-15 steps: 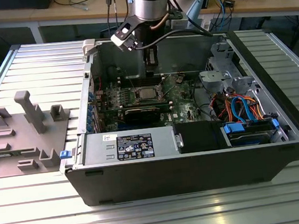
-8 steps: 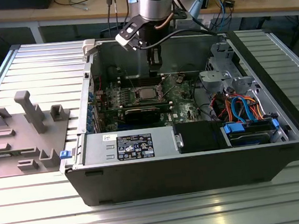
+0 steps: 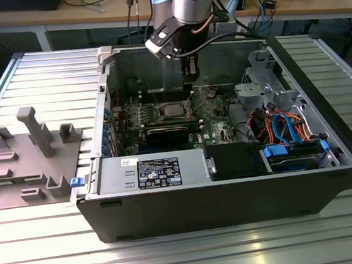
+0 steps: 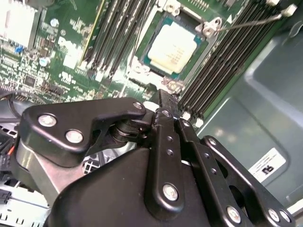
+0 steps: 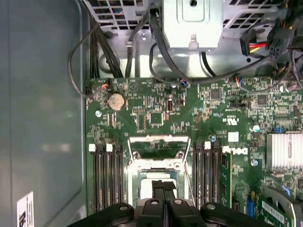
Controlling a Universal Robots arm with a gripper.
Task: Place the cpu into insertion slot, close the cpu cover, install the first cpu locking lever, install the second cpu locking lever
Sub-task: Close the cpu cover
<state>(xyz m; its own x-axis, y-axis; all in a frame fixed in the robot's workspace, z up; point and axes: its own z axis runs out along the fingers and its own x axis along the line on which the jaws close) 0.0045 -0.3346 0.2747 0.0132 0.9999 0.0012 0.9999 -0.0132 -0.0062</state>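
Exterior view first: where is the claw?

Upper middle of the frame. The grey robot arm reaches down into the open black computer case (image 3: 233, 195). Its black gripper (image 3: 189, 75) hangs just above the green motherboard (image 3: 216, 120). The small square silvery-grey cpu (image 3: 172, 111) lies flat on that board, just toward the exterior view's left of the claw.

And the second wrist view?

The chip sits inside the square, silver-rimmed insertion slot (image 4: 138, 70), level as far as I can see. The claw's two black fingers (image 4: 165, 99) are pressed together with nothing between them. A thin wire locking lever (image 4: 251, 21) sticks out free, pointing away from the socket.

First wrist view?

The thin silvery cpu cover (image 5: 158, 140), a frame with a square window, looks swung up off the socket. It stands just beyond the closed fingertips.

So the cover is the step in hand?

I judge so. Done well, it wants a slow push on the frame's metal edge, never on the chip's face. The wire lever should be kept clear so the plate can lie flat.
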